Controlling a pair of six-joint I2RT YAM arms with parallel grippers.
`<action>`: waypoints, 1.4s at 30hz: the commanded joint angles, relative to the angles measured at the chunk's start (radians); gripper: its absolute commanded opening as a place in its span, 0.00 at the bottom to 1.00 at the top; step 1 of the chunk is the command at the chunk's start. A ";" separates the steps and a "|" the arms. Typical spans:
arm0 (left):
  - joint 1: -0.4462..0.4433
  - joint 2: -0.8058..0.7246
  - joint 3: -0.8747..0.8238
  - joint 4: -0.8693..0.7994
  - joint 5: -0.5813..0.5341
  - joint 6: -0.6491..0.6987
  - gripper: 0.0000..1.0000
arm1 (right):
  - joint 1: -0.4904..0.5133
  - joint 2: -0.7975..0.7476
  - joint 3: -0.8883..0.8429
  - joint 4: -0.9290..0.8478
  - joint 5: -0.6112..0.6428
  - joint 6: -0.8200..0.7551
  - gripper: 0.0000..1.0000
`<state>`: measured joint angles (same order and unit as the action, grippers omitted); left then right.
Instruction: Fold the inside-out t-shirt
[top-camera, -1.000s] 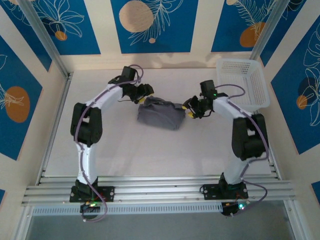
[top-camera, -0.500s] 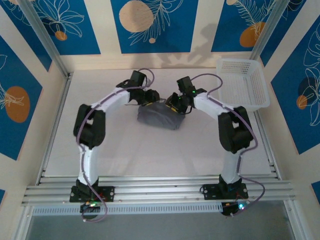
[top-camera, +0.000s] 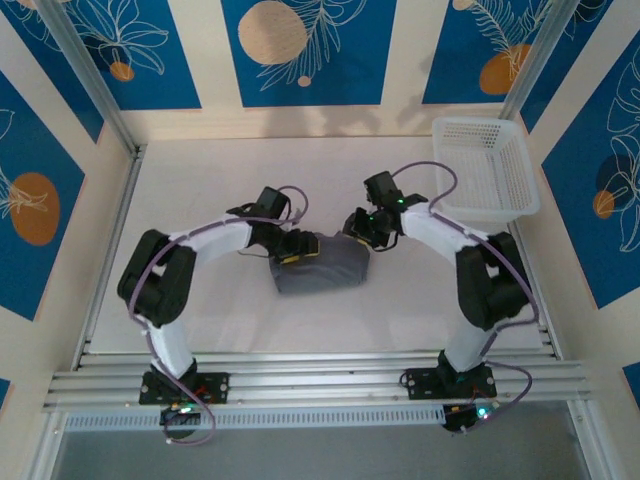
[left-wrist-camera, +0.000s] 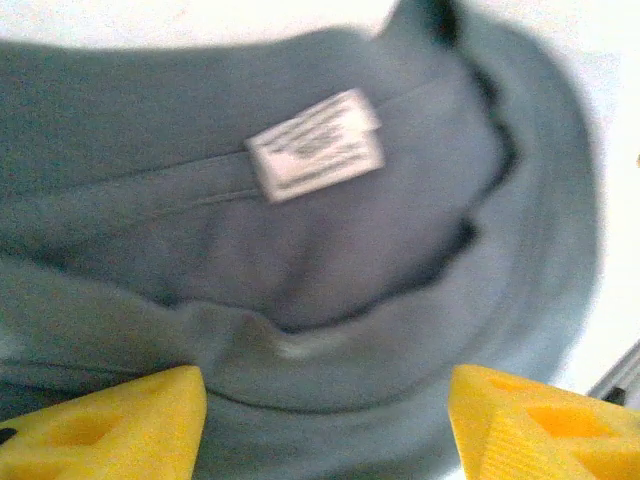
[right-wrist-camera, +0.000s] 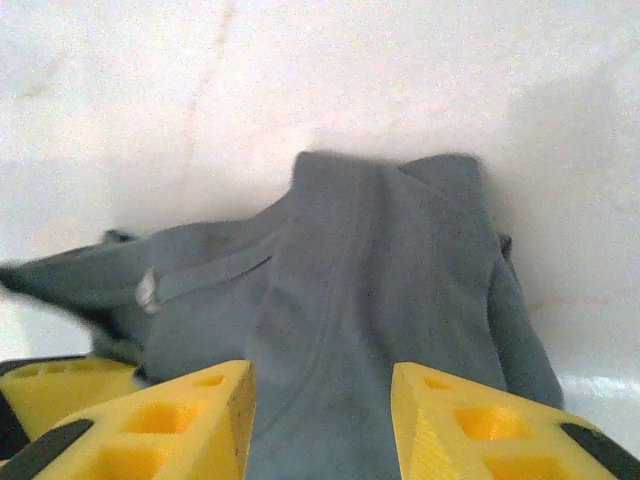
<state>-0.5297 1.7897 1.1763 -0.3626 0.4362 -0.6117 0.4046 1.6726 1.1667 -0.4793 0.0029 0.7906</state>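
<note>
**Top view.** The t-shirt (top-camera: 322, 265) lies as a compact, crumpled bundle at mid-counter (top-camera: 200, 180), well apart from the basket (top-camera: 490, 165) at the far right. The left gripper (top-camera: 293, 250) is at the bundle's far left edge and the right gripper (top-camera: 360, 225) at its far right corner. The step in hand appears to be taking hold so the bundle can be opened out flat. For a clean result, each gripper should take a separate edge. They should then draw apart evenly, so the cloth spreads rather than drags across the counter.

**Left wrist view.** The left gripper's yellow fingers (left-wrist-camera: 110, 425) are spread wide with nothing clamped, close over the collar (left-wrist-camera: 500, 200). A white label (left-wrist-camera: 318, 145) lies exposed on the outer face, which suggests the garment is inside out. Pinch the collar band itself: it is thicker and less likely to slip than a single layer. The fabric is a soft, matte, slate-grey knit lying in rounded folds. The picture is slightly blurred.

**Right wrist view.** The right gripper's fingers (right-wrist-camera: 150, 415) are moderately open and hold nothing. They straddle a raised fold crossed by a seam (right-wrist-camera: 215, 270). Close on the fold's top layer only, since the limp cloth will bunch if several layers are caught. The counter is smooth, white and faintly glossy.
</note>
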 joint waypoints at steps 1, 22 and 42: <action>-0.001 -0.137 0.048 -0.018 -0.104 0.031 0.75 | -0.033 -0.128 -0.100 -0.013 0.005 0.058 0.42; 0.042 -0.743 -0.402 -0.249 -0.663 -0.101 0.83 | 0.349 0.568 0.560 0.146 -0.096 0.416 0.31; 0.382 -0.542 -0.482 -0.004 -0.452 -0.666 0.88 | 0.272 -0.015 0.169 0.083 0.027 0.239 0.37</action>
<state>-0.1642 1.2072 0.6483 -0.4217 -0.0006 -1.1656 0.6613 1.6939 1.3834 -0.3569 -0.0090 1.0657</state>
